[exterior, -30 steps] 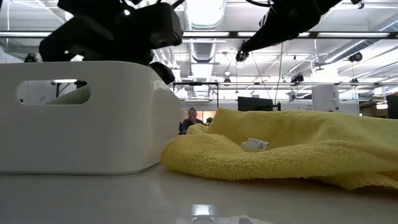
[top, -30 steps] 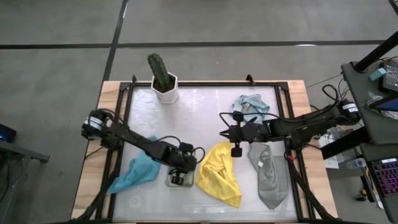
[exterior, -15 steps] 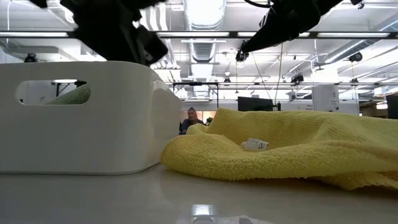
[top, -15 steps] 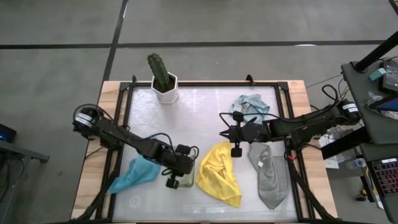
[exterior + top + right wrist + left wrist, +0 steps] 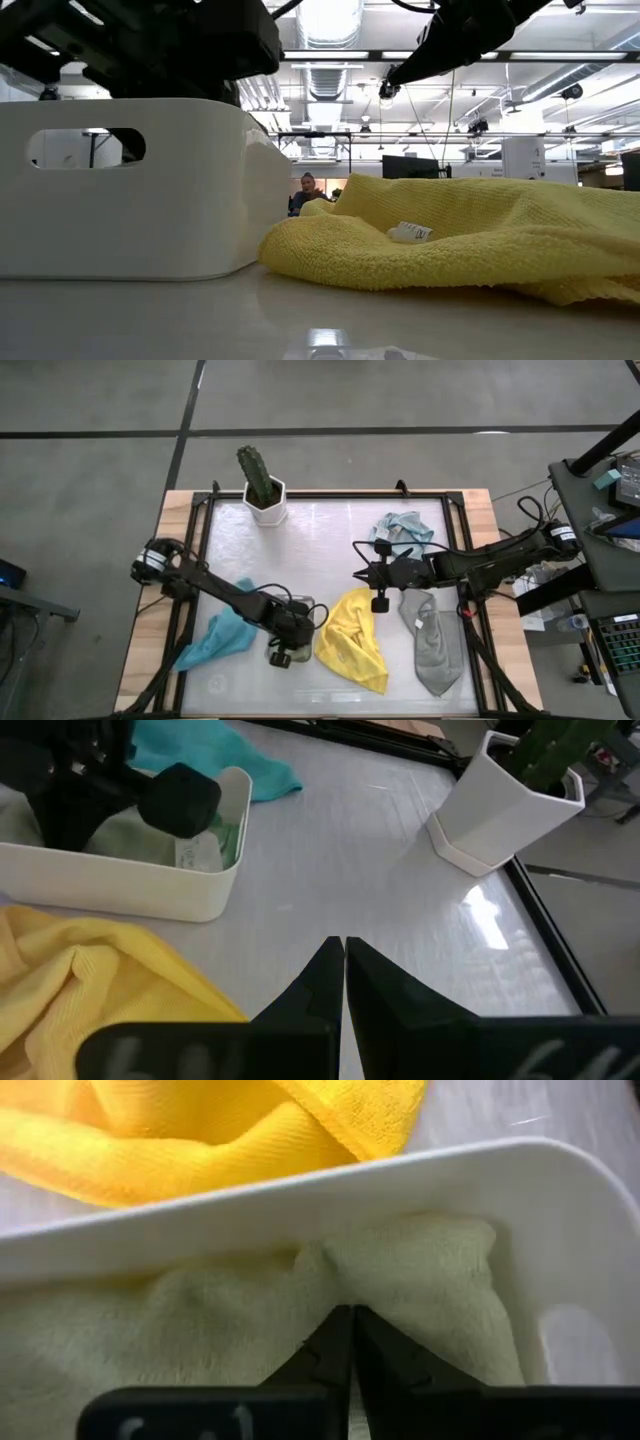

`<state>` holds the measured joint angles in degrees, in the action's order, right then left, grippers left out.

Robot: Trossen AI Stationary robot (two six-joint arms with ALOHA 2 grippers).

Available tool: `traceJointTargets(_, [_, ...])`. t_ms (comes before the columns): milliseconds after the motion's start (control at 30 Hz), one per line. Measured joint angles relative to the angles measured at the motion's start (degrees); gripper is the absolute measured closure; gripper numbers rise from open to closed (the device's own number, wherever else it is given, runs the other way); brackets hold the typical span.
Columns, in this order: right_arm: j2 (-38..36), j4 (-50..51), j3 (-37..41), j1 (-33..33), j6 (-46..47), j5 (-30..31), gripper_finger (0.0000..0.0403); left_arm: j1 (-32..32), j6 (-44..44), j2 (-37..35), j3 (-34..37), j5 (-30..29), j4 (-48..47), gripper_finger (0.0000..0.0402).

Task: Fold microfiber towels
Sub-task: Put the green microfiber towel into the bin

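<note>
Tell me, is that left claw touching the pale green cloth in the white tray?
Touching. The left wrist view shows the left gripper, fingers shut, pressed into the pale green towel.

The left gripper (image 5: 283, 651) is seen low over the white tray (image 5: 312, 607), mostly covering it. The teal towel (image 5: 218, 639) lies just outboard of it; the yellow towel (image 5: 354, 641) lies crumpled on its other side, between the two grippers. The right gripper (image 5: 378, 577) is held above the yellow towel's far edge. The grey towel (image 5: 434, 640) lies beside it, the light blue towel (image 5: 401, 530) just beyond. A potted cactus (image 5: 261, 484) stands well apart.
</note>
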<state>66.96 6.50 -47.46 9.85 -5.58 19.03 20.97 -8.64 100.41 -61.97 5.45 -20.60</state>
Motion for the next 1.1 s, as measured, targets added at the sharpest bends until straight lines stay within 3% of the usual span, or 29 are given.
traceJointTargets(267, [0.00,0.00,0.00,0.00,0.00,0.01,0.0394,-0.09,0.00,-5.92,-0.51,-0.13,-2.93,0.0399])
traceJointTargets(567, [0.00,-0.07,0.02,0.00,0.00,0.00,0.0394,-0.09,0.03,-1.68,0.29,3.36,0.91,0.0399])
traceJointTargets(833, [0.00,-1.34,0.30,0.00,0.00,0.00,0.0394,-1.16,0.68,-0.37,0.04,3.02,1.05,0.0399])
traceJointTargets(967, [0.02,-1.35,0.47,0.00,0.00,0.00,0.0394,-1.18,3.18,-3.52,-0.21,-0.45,-1.00,0.0399])
traceJointTargets(1100, [0.00,-1.31,0.65,0.00,0.00,0.00,0.0394,-1.89,5.57,-6.45,-0.17,-9.06,-2.02,0.0399])
